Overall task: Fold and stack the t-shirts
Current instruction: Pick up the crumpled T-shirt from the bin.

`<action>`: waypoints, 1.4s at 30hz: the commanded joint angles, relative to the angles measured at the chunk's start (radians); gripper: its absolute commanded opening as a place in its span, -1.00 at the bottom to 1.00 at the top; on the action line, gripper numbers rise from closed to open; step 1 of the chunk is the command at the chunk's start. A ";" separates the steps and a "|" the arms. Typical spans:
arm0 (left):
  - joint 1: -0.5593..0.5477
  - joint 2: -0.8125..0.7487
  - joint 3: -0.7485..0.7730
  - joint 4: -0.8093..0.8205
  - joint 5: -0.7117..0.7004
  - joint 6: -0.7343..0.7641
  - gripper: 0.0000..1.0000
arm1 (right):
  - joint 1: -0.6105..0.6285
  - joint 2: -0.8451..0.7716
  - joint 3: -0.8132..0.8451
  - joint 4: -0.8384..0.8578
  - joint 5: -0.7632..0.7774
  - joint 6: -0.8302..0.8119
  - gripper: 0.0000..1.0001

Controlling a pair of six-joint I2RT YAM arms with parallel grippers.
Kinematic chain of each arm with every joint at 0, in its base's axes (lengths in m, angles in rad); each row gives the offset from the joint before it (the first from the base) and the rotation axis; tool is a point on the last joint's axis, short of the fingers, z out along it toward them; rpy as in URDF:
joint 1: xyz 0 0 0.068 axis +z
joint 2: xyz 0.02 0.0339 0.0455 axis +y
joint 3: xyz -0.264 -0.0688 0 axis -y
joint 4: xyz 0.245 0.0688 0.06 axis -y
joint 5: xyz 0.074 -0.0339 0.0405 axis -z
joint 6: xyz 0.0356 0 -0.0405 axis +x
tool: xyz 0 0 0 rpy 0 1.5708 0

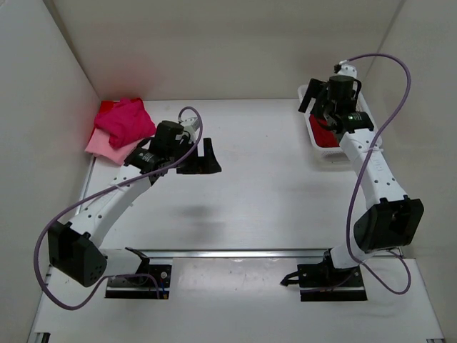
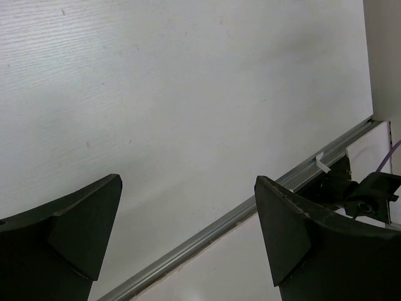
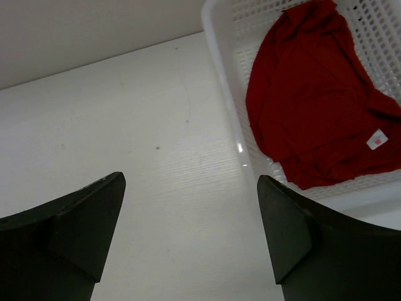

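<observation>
A dark crimson t-shirt (image 3: 313, 94) lies crumpled in a white mesh basket (image 3: 219, 63) at the back right; it also shows in the top view (image 1: 327, 133). My right gripper (image 1: 319, 113) hovers open and empty over the basket's left rim, its jaws wide apart (image 3: 188, 232). A hot pink t-shirt (image 1: 125, 120) lies bunched on a pale pink t-shirt (image 1: 100, 146) in the back left corner, with a red edge showing behind them. My left gripper (image 1: 206, 158) is open and empty over bare table to the right of that pile (image 2: 188, 232).
White walls enclose the table on the left, back and right. A metal rail (image 2: 207, 232) runs across the table near the arm bases (image 1: 235, 252). The basket (image 1: 313, 132) stands close to the right wall.
</observation>
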 commanded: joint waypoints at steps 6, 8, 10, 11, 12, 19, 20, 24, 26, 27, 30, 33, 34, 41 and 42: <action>-0.012 -0.091 -0.034 0.058 0.028 0.010 0.96 | -0.147 0.073 0.065 0.107 0.021 0.035 -0.69; -0.011 -0.079 -0.029 0.052 0.008 0.005 0.98 | -0.186 0.128 0.126 0.015 0.050 0.041 -0.97; -0.021 -0.060 0.000 0.033 -0.009 0.022 0.97 | -0.216 0.180 0.148 0.001 0.036 0.046 -1.00; -0.033 -0.060 0.005 0.039 -0.004 0.021 0.98 | -0.225 0.188 0.134 0.022 0.030 0.054 -0.95; -0.033 -0.056 0.009 0.040 0.012 0.018 0.97 | -0.232 0.197 0.111 0.037 0.025 0.041 -0.81; -0.047 -0.031 -0.012 0.059 0.079 -0.016 -0.86 | -0.328 0.404 0.195 -0.006 -0.051 0.075 -0.16; -0.052 -0.025 -0.005 0.051 0.069 -0.015 -0.88 | -0.332 0.426 0.214 -0.015 -0.061 0.074 -0.14; -0.046 0.021 0.002 0.042 0.075 -0.027 -0.39 | -0.349 0.614 0.416 -0.084 -0.111 0.058 -0.06; -0.043 0.035 0.000 0.031 0.074 -0.031 -0.25 | -0.337 0.767 0.560 -0.160 -0.099 0.047 -0.08; -0.032 0.035 0.000 0.037 0.077 -0.031 -0.22 | -0.338 0.802 0.678 -0.185 -0.091 0.038 -0.08; -0.026 0.042 0.014 0.020 0.063 -0.036 -0.22 | -0.331 1.053 1.090 -0.373 -0.128 0.052 -0.12; -0.014 0.049 0.037 0.000 0.046 -0.037 -0.24 | -0.332 1.080 1.038 -0.304 -0.166 0.083 -0.18; -0.012 0.062 0.044 -0.003 0.046 -0.042 -0.21 | -0.325 1.090 1.050 -0.303 -0.168 0.081 -0.18; 0.002 0.062 0.029 -0.009 0.043 -0.057 -0.21 | -0.268 1.208 1.205 -0.380 -0.179 0.046 -0.25; 0.003 0.064 0.026 -0.010 0.045 -0.053 -0.21 | -0.263 1.210 1.205 -0.385 -0.179 0.037 -0.26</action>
